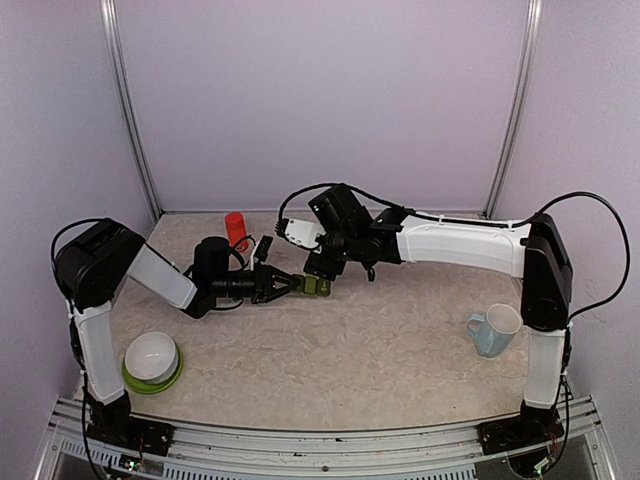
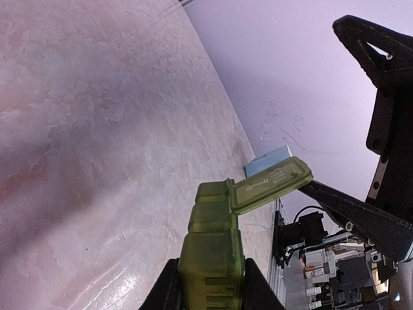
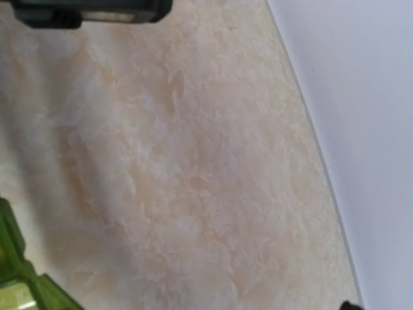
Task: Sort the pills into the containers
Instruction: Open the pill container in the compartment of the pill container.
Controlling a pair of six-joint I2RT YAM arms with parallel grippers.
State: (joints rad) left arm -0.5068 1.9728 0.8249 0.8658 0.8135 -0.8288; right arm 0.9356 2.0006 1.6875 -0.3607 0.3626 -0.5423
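Three joined square compartments in glossy olive-green plastic: the containers (image 2: 213, 258), clamped at the near end by the left hand (image 1: 285, 284), out over the mottled beige stone-look surface (image 2: 97, 129), toward its back middle. At the far end one flat, embossed lid (image 2: 271, 184) stands flipped open. Just above that end hangs the right hand (image 1: 322, 262), black fingers spread wide, gripping nothing.

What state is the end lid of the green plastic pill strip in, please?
Open: the left wrist view shows the end lid hinged up off the green plastic three-compartment strip.
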